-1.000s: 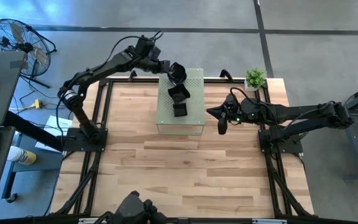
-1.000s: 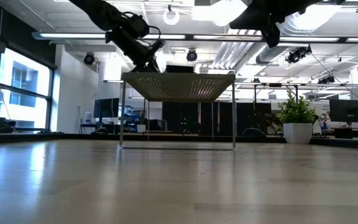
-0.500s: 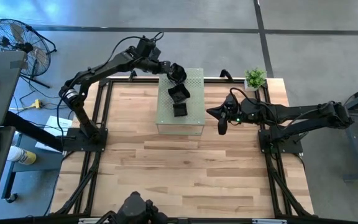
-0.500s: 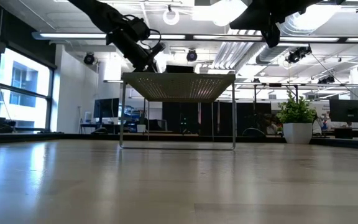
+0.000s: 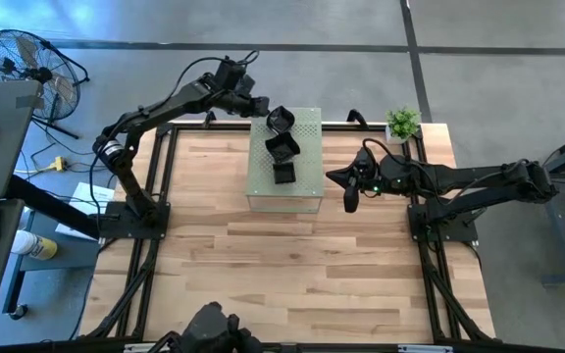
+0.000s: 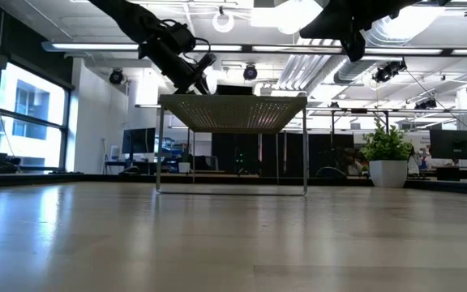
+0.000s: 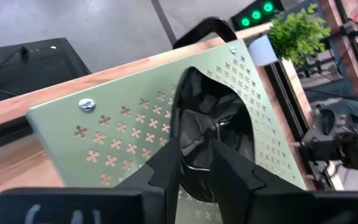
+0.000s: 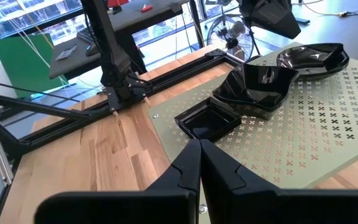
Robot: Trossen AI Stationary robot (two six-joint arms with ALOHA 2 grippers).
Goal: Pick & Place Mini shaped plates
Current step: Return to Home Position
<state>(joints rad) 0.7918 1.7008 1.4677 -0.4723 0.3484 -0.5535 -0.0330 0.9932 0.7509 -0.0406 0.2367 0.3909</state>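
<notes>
A pale green perforated stand (image 5: 307, 186) sits at the table's far middle. Its top carries three glossy black mini plates in a row. A small square one (image 5: 282, 174) (image 8: 207, 124) is nearest, a wavy one (image 5: 282, 147) (image 8: 253, 87) is in the middle, and an angular one (image 5: 282, 120) (image 8: 309, 58) is farthest. My left gripper (image 5: 266, 108) (image 7: 199, 140) reaches over the stand's far left corner and is opening at the farthest plate. My right gripper (image 5: 349, 201) (image 8: 199, 146) hangs shut in the air just right of the stand. My left gripper straddles the farthest plate's rim (image 7: 197, 165) on the side facing the arm, one finger (image 7: 174, 149) on each face. It comes slanting down from the far left. The plate's opposite part (image 8: 322, 62) lies on the stand's top.
A small potted plant (image 5: 401, 123) stands at the table's far right corner, behind my right arm. Bare wooden table (image 5: 282, 275) stretches from the stand to the near edge. Black frame rails (image 5: 155, 245) run along both sides.
My left gripper has opened a little. The farthest plate has come down from a raised, tipped pose and now lies flatter on the stand's far end.
</notes>
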